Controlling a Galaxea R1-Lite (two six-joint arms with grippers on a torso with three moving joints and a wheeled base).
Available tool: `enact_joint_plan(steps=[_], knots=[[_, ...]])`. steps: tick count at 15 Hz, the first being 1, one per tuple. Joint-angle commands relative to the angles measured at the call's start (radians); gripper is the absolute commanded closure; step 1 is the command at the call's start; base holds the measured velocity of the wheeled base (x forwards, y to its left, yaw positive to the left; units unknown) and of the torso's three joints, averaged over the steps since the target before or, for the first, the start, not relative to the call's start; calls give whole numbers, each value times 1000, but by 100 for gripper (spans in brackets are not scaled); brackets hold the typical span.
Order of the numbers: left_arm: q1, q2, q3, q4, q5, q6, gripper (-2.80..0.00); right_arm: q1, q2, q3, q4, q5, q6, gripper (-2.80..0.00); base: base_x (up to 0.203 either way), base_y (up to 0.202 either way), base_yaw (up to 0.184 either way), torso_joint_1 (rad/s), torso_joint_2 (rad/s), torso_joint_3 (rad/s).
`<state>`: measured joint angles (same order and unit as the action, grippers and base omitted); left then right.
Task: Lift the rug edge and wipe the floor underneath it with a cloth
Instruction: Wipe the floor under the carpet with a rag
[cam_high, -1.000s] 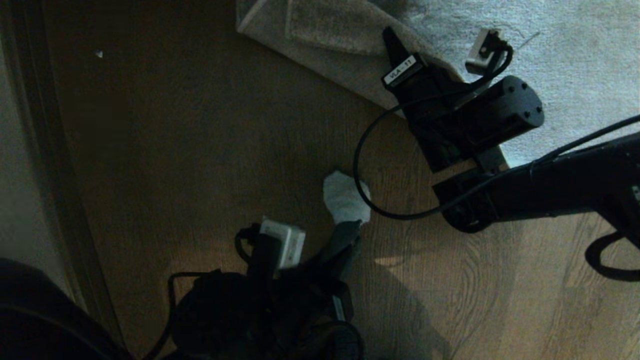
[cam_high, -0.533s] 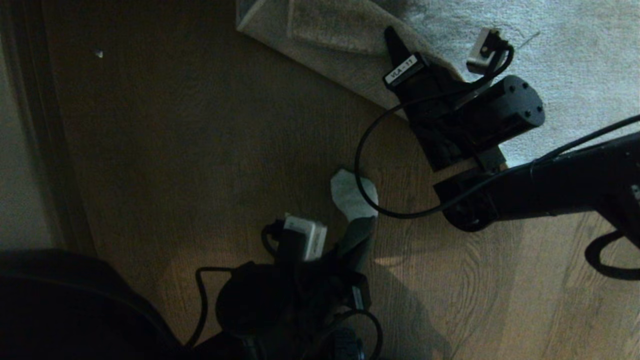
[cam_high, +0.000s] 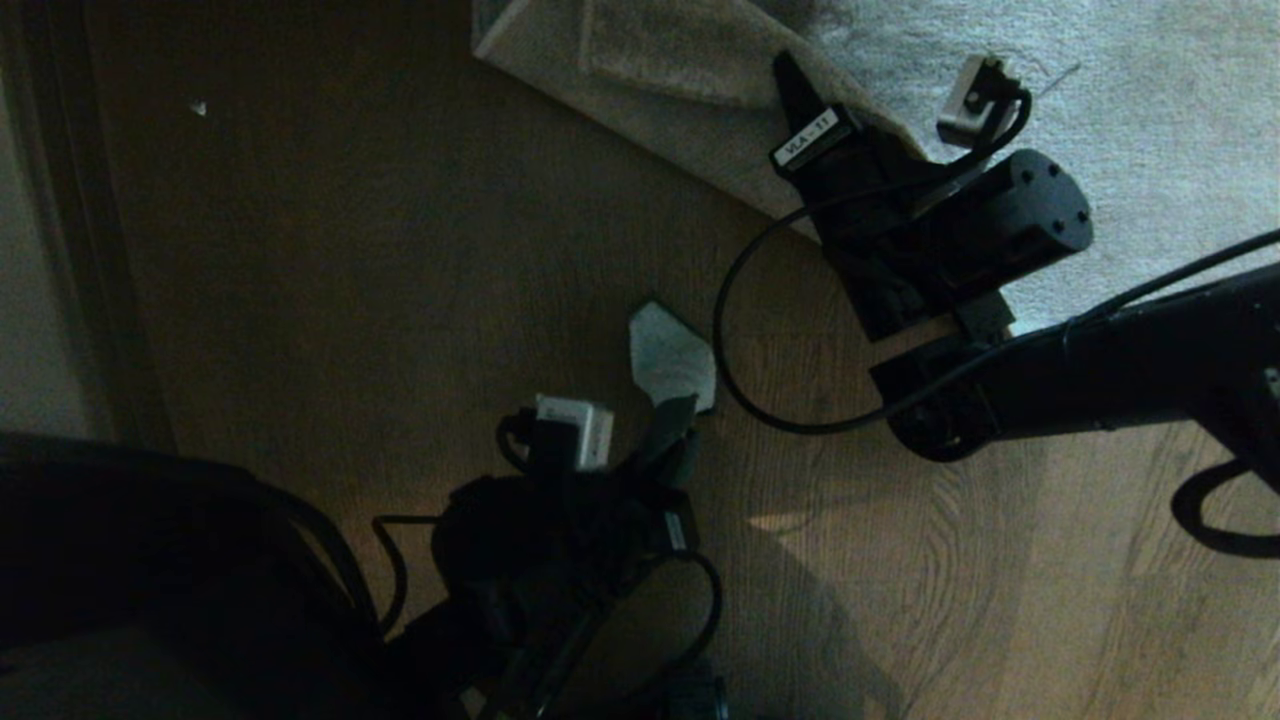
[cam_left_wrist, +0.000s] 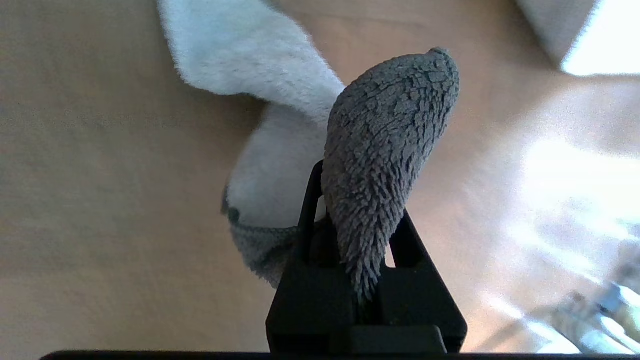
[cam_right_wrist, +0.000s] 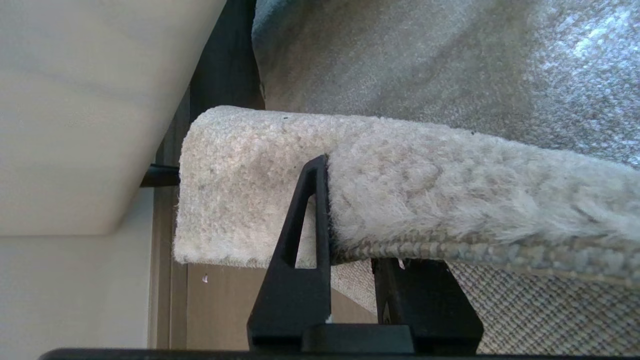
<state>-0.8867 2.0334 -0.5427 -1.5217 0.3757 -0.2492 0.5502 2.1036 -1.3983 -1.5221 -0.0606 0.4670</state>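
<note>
Head view: brown wood-grain floor (cam_high: 350, 300) is being shown across most of the frame, pale plush rug edge (cam_high: 700, 130) folded at upper right, clamped by the right gripper (cam_high: 790, 85). The cloth (cam_high: 668, 362) is being held at centre by the left gripper (cam_high: 672, 425).

Left wrist view: nubby terry cloth (cam_left_wrist: 385, 150) is being pinched between narrow jaws.

Right wrist view: rug edge (cam_right_wrist: 410, 185) is being gripped, woven underside showing.

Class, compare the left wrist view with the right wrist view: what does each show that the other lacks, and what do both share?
Only the left wrist view shows the cloth clamped in the left pincer. Only the right wrist view shows the rug edge gripped by the right pincer, raised with its woven underside visible, and a pale wall. Both show the wood floor.
</note>
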Motion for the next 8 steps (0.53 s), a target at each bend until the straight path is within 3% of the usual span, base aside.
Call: enact_joint_plan(steps=[1,4,8], knots=[[50,5,-7,-28,1,-2,0,0,-1,1,-44,-1,2,0,0,0,0,0,0,0],[119,1,-10,-28,-12,-1,0,0,1,2,-44,-1,-1,0,0,0,0,0,0,0],[130,2,-16,-28,-11,-3,0,0,3,2,-44,1,-1,0,0,0,0,0,0,0]])
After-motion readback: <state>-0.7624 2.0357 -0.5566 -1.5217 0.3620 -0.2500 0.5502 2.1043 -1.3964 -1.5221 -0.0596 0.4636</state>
